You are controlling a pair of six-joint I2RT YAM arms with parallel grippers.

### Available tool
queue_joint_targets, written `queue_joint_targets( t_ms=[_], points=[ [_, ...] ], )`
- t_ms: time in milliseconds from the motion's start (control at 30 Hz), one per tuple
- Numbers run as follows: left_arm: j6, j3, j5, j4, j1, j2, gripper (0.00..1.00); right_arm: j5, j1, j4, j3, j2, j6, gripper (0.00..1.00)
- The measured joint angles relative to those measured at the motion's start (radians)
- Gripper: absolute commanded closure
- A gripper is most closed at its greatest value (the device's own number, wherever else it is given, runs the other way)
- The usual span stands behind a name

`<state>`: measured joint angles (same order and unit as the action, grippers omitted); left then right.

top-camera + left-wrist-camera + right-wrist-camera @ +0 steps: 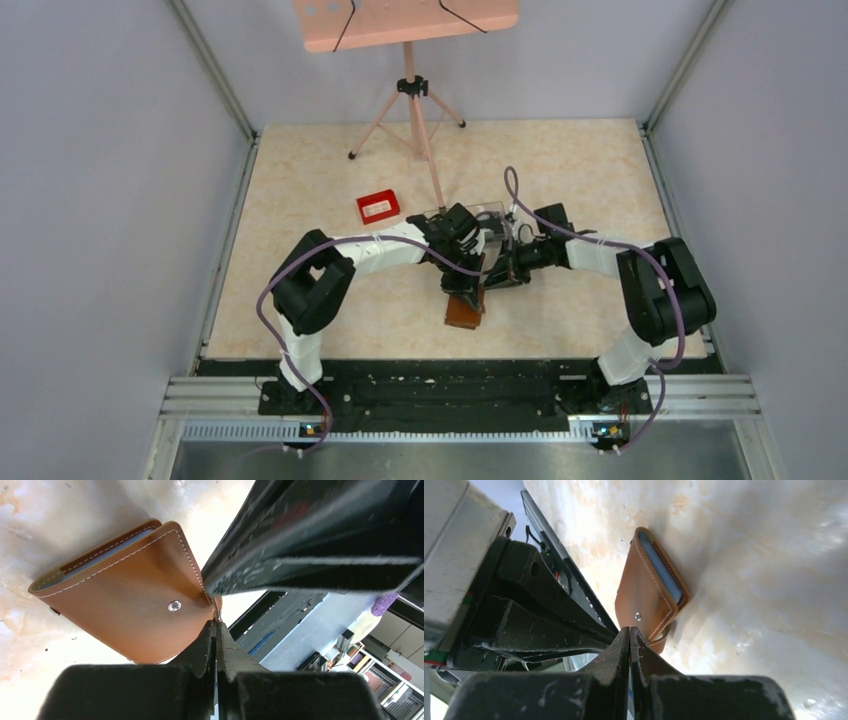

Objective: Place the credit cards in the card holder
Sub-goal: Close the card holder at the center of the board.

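Brown leather sits near the middle of the marbled table's front edge in the top view: the wallet (462, 313) lies there, with the left gripper (470, 268) and right gripper (498, 275) meeting just above it. A red tray (378, 207) rests up and to the left, well apart.

At the left wrist, the jaws are pressed together, their tips at the wallet's corner near its snap; I cannot tell whether they pinch leather. A blue card (97, 561) shows its edge inside the fold.

At the right wrist, the jaws are closed too, their tips just beside the wallet's strap.
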<state>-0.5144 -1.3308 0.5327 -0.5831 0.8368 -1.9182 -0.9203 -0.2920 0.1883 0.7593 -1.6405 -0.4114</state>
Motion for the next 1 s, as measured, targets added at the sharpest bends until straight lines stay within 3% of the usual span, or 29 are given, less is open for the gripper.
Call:
queue_joint_targets(
  t_ms=[433, 1000],
  points=[
    [-0.030, 0.003, -0.031, 0.061, 0.000, -0.002, 1.00, 0.040, -0.077, -0.078, 0.012, -0.086, 0.024, 1.00],
    [-0.103, 0.057, -0.144, 0.075, -0.031, -0.005, 1.00, 0.122, -0.103, -0.018, 0.065, -0.118, 0.062, 1.00]
  ],
)
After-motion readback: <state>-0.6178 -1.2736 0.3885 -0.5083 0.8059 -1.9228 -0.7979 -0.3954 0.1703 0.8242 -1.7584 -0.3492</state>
